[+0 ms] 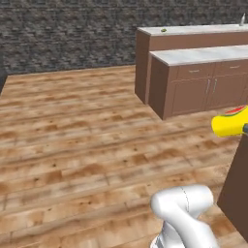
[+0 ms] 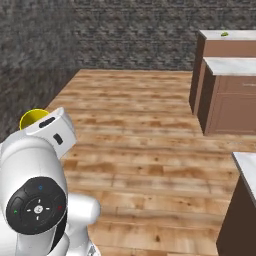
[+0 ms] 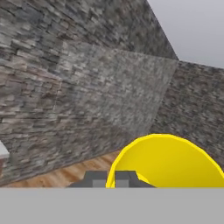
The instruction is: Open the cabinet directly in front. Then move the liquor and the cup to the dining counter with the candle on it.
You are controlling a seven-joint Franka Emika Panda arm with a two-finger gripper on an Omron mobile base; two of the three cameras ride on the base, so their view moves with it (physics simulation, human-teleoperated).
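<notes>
In the left base view I see the cup [image 1: 230,123] at the right edge, lying on its side in the air above the wooden floor [image 1: 87,145], with its red-orange mark on top. Something dark touches it at the edge of the picture. Behind it stands the marble-topped island [image 1: 198,54], and behind that a higher brown counter [image 1: 193,30] with a small green thing [image 1: 163,30] on it. A stone wall [image 1: 68,34] closes the room.

In the right base view only a piece of the yellow rim of the cup [image 2: 31,118] looks out behind the white hand of the arm [image 2: 52,129]. It is at the left, in front of the stone wall.

In the hand view I look into the open mouth of the cup [image 3: 168,164]. The two grey fingertips [image 3: 97,178] stand at its rim, one on each side of the yellow wall, so the gripper [image 3: 111,178] pinches the rim of the cup.
</notes>
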